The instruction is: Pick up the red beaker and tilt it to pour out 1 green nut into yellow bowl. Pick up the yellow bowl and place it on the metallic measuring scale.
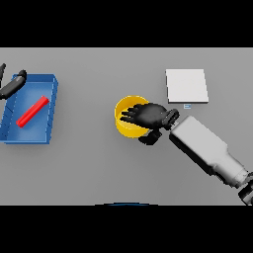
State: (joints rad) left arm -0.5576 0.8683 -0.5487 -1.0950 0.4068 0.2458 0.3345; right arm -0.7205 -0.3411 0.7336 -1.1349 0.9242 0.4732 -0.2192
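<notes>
The yellow bowl (127,121) is seen upright on the grey table (99,168), near its middle. The right hand (148,116) is laid over the bowl's right rim, fingers spread across the opening and thumb down outside the wall; whether the rim is actually clamped cannot be told. The metallic measuring scale (186,85) is located behind and right of the bowl, apart from it. At far left, a blue tray (49,113) is noted holding a red beaker (32,111) lying on its side. The left hand (12,84) is seen at the tray's back left corner, fingers unclear.

Our right hand (148,115) sits at the frame's centre, fingers spread leftward, thumb hanging below, forearm slanting to the lower right. Our left hand (14,83) shows at the upper left edge.
</notes>
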